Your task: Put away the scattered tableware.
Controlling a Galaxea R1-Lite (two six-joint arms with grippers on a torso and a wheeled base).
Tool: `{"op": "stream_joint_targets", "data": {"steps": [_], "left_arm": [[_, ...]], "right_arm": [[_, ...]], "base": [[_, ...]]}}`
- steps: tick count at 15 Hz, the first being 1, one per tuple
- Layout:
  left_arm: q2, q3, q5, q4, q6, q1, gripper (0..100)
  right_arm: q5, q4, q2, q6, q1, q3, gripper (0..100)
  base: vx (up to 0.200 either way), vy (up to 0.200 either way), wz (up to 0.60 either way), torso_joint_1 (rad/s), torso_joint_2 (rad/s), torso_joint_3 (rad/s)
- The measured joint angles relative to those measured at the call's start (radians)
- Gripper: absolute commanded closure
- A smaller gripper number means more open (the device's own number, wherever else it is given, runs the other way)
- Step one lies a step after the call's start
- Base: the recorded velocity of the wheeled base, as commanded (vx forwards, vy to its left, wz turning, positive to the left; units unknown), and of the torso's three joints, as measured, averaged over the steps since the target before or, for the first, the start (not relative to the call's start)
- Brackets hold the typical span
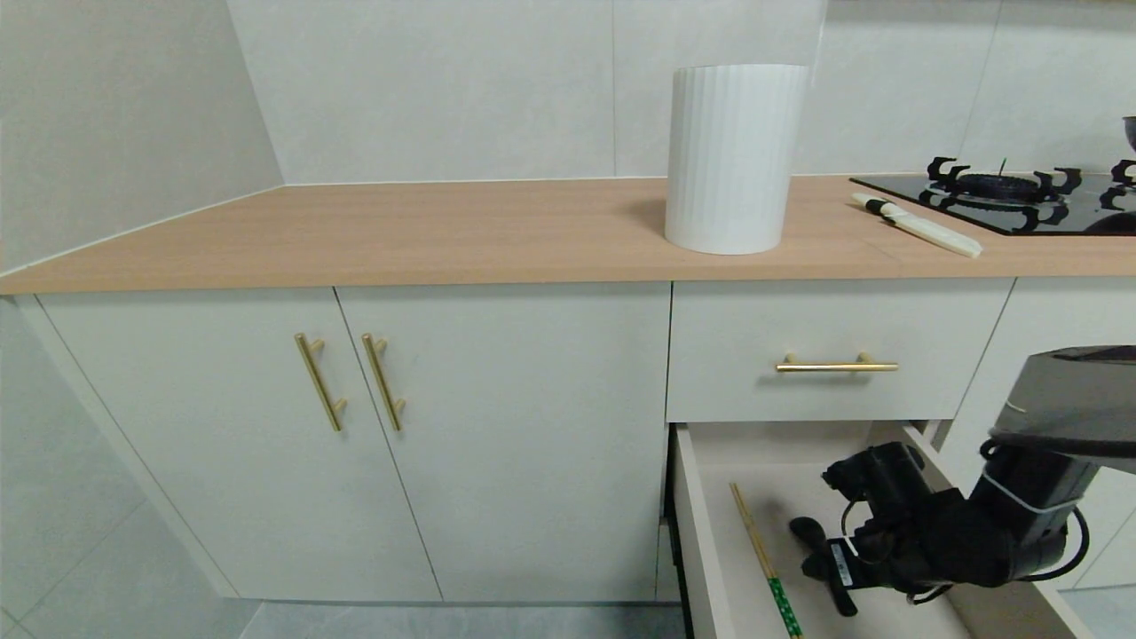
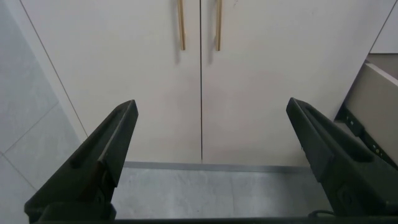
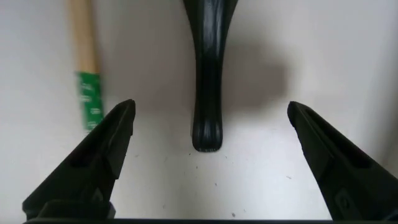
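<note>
The lower drawer point(image 1: 701, 497) stands pulled out at the bottom right. On its floor lie wooden chopsticks point(image 1: 763, 559) with a green band and a black spoon point(image 1: 806, 531). My right gripper point(image 1: 839, 555) hangs low inside the drawer, just over the spoon's handle. In the right wrist view the fingers point(image 3: 112, 149) are spread wide, with the spoon handle point(image 3: 208, 56) lying free on the drawer floor between them and the chopsticks point(image 3: 84, 68) off to one side. My left gripper point(image 2: 211, 107) is open and empty, facing the cabinet doors point(image 2: 261, 93) low near the floor.
On the wooden counter point(image 1: 444, 231) stand a tall white ribbed container point(image 1: 732, 160) and a white knife-like utensil point(image 1: 919, 226) beside the black gas hob point(image 1: 1003, 200). A shut drawer with a gold handle point(image 1: 836, 365) sits above the open one. Two cabinet doors point(image 1: 355, 426) are shut.
</note>
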Motion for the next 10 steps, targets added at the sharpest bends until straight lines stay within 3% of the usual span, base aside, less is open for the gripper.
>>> {"op": "stream_joint_targets", "data": {"steps": [3,8,10], "left_arm": [[0.0,0.0,0.0,0.0,-0.001,0.0,0],[0.0,0.0,0.0,0.0,-0.001,0.0,0],[0.0,0.0,0.0,0.0,-0.001,0.0,0]], "right_arm": [[0.01,0.046,-0.209,-0.009,0.005,0.046,0],[0.017,0.294,-0.552,-0.041,0.084,0.059,0],[0.018,0.347,-0.634,-0.063,0.114,0.06,0]], "base": [[0.0,0.0,0.0,0.0,0.0,0.0],[0.0,0.0,0.0,0.0,0.0,0.0],[-0.2,0.0,0.0,-0.002,0.0,0.007]]}}
